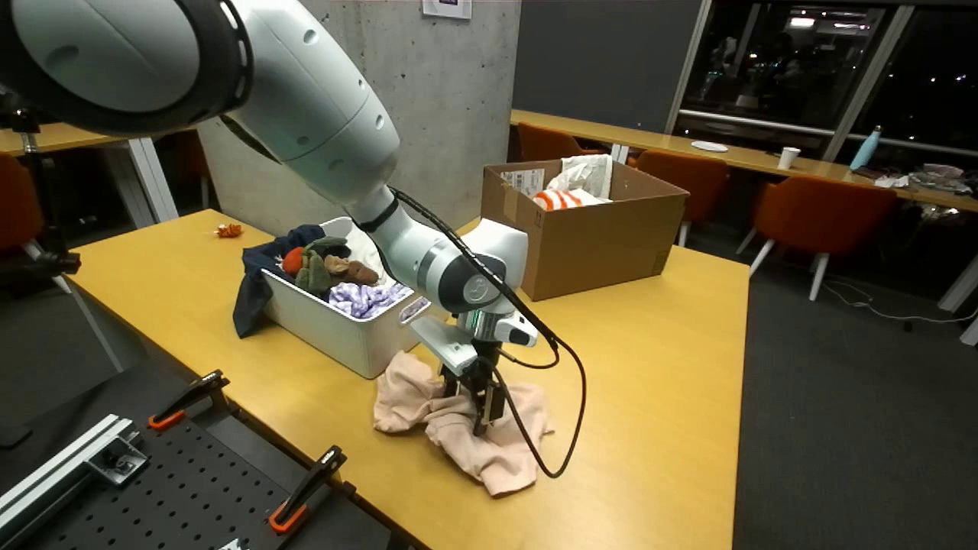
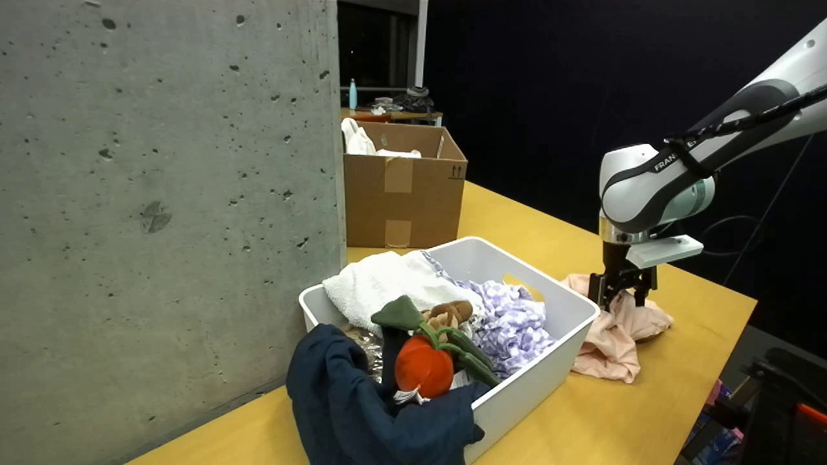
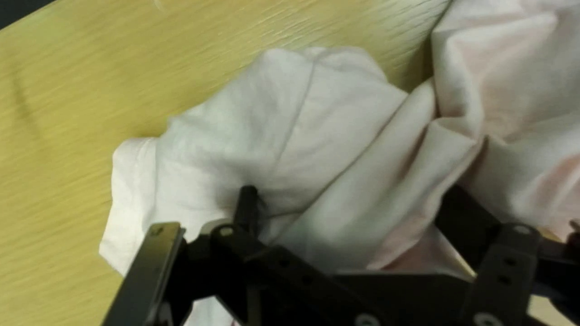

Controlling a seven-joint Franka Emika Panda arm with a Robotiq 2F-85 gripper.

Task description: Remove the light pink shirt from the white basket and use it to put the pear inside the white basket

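Note:
The light pink shirt (image 1: 500, 462) lies crumpled on the yellow table beside the white basket (image 1: 317, 332). Both also show in an exterior view, the shirt (image 2: 607, 355) to the right of the basket (image 2: 536, 403). My gripper (image 1: 467, 405) points down into the shirt, and it also shows in an exterior view (image 2: 622, 302). In the wrist view the gripper's fingers (image 3: 351, 194) stand wide apart, with folds of the shirt (image 3: 281, 136) between them. The fingertips press into or touch the cloth. The pear does not show in any view; it is hidden or out of view.
The basket holds a white towel (image 2: 394, 284), a purple checked cloth (image 2: 510, 329), a red plush vegetable (image 2: 423, 368) and other plush items. A navy cloth (image 2: 362, 407) hangs over its rim. A cardboard box (image 1: 603, 252) stands behind. Clamps (image 1: 187, 397) grip the table's near edge.

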